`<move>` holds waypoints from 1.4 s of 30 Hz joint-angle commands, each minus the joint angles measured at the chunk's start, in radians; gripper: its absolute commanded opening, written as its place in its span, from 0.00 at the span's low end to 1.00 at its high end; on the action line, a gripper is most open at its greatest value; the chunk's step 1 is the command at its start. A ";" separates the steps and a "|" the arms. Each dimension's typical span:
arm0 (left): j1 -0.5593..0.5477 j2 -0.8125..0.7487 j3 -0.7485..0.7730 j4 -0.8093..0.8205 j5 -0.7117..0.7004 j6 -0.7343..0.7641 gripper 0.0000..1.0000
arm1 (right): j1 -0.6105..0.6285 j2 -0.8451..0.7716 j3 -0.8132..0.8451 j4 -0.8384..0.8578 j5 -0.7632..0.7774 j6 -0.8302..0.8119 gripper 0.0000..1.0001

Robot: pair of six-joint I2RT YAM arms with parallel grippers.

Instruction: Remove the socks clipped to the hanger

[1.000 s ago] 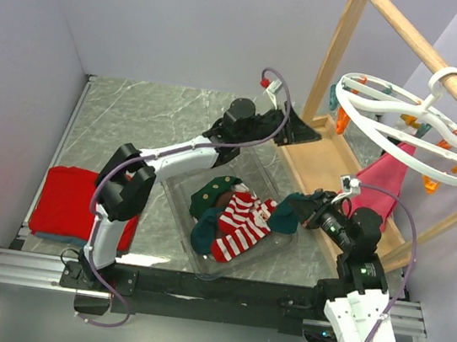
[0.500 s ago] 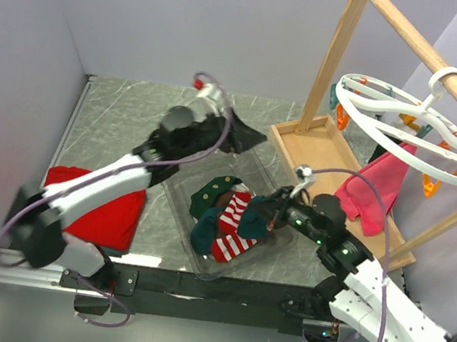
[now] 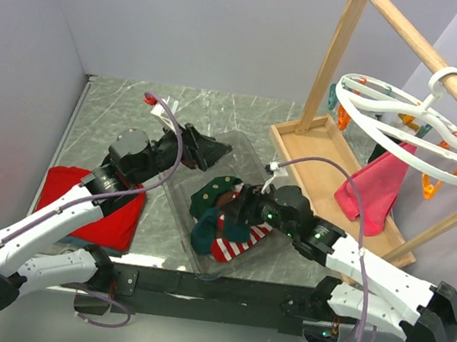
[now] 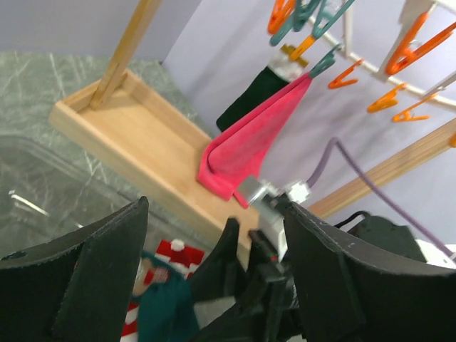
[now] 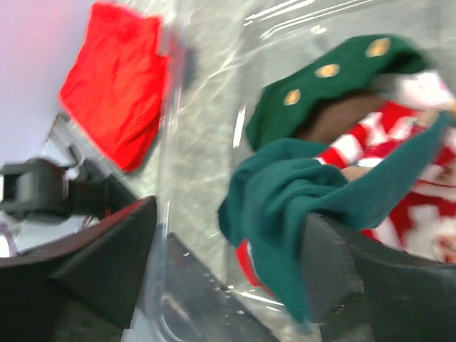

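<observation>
Gaping left fingers empty; right fingers spread too, dark green sock draped against 1.

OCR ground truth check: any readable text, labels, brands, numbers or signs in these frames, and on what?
No readable text in any view.
Striped sock: red-and-white pattern only, no lettering.
Green sock: pale dots, no lettering.
Hanger, pink sock, red cloth: plain.
Robot arms: no markings legible.
</observation>
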 commanded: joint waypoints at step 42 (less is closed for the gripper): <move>-0.009 -0.046 -0.103 -0.015 -0.037 -0.027 0.85 | 0.067 -0.068 0.144 -0.295 0.208 -0.104 0.94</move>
